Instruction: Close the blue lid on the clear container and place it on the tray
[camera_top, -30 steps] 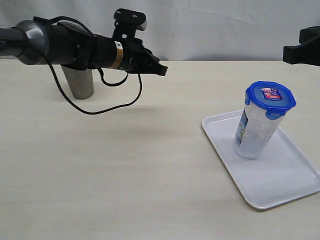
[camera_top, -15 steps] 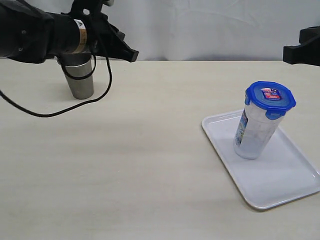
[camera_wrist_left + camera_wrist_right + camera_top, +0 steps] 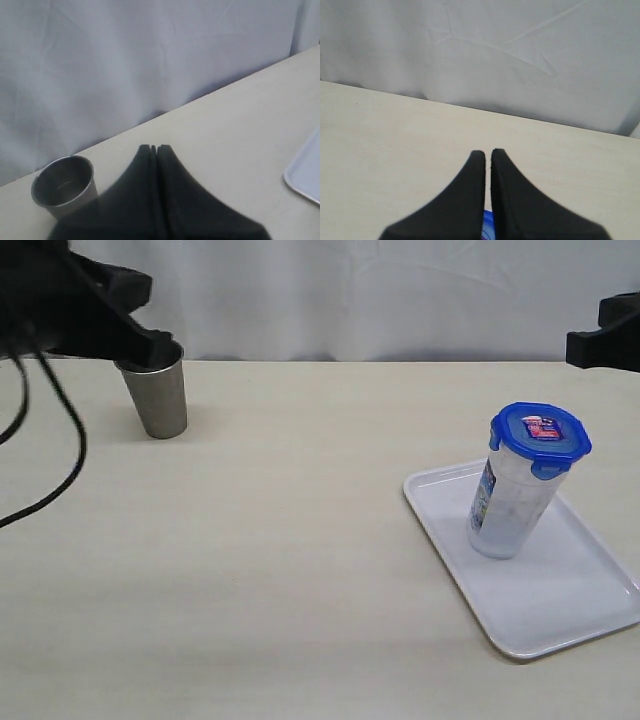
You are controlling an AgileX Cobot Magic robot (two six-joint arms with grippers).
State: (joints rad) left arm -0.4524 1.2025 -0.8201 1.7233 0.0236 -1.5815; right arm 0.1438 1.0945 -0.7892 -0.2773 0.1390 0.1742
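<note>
**Change:** the left arm has drawn back from over the middle of the table (image 3: 280,560) to the far left edge. The container, lid, tray and right arm have not moved.

**Stock, counted:**
- Left pincer (image 3: 154,148): one. Tips pressed together, holding nothing, raised well clear of the steel cup (image 3: 158,400).
- Right pincer (image 3: 484,152): one. Tips together, empty, raised at the right edge, well clear of the container.
- The clear container (image 3: 508,510): one. Stands upright on the tray, towards its far end.
- The blue lid (image 3: 541,434): one. Seated on the container's mouth, with the visible flaps folded down.
- The tray (image 3: 560,620): one. Lies on the right side of the table.
- Steel cup: one, far left, not part of the job.

**Status:** the lid is on and the container is on the tray. As I judge it, nothing is left but parking the arms.
</note>
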